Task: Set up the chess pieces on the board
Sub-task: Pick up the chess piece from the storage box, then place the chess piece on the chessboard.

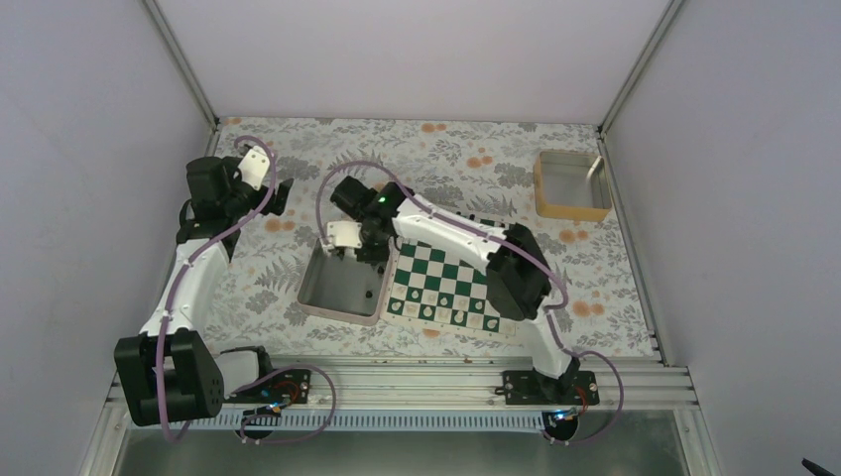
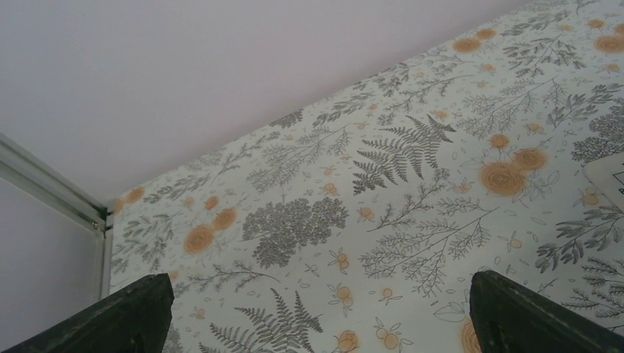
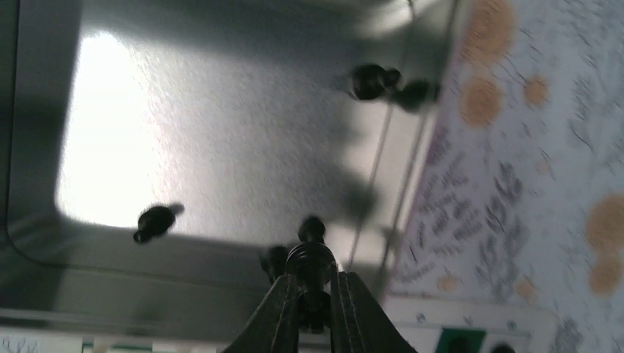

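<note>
Right gripper [image 3: 315,279]: jaws clamped on 1 black piece [image 3: 312,254]; tray [image 3: 221,125] beyond the tips. Left gripper [image 2: 316,320]: jaws wide apart.

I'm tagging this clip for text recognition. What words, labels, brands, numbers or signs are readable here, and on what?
No text can be read in any view.
The board: only green and white squares, no legible marks on its border.
The metal tray and the tan box: no legible label.
Black chess piece in the right gripper: unmarked, view blurred.
</note>
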Motion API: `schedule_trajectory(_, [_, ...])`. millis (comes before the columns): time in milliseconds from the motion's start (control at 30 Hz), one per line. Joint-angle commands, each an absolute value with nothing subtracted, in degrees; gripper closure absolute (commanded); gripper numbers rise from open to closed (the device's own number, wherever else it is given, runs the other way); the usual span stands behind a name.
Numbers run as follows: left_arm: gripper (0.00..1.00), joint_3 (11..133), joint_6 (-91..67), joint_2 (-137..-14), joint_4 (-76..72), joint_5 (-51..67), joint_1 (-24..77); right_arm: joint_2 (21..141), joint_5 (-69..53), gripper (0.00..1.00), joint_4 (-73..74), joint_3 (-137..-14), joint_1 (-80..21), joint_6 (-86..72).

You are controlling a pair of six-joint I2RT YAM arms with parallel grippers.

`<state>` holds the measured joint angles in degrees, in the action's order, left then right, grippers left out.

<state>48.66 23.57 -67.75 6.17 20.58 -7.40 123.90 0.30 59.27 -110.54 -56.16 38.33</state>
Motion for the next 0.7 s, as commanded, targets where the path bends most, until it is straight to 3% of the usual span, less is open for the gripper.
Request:
schedule_trajectory(0, [0.00,52.08,26.46,-66.01,8.98,21.80,-7.82,115.86,1.22,0.90,58.08,-105.68,-51.82,35.38])
schedule_trajectory(367, [0.00,69.40,48.91,-73.10,41.05,31.99,-6.52,98.63,0.00,0.90,53.45,-86.00,-35.18,33.52])
schedule_trajectory(667, [0.00,62.07,49.88,-71.90,43.27,25.48,1.67,92.83,-2.76,0.90,49.87,-75.11,-22.01,36.31])
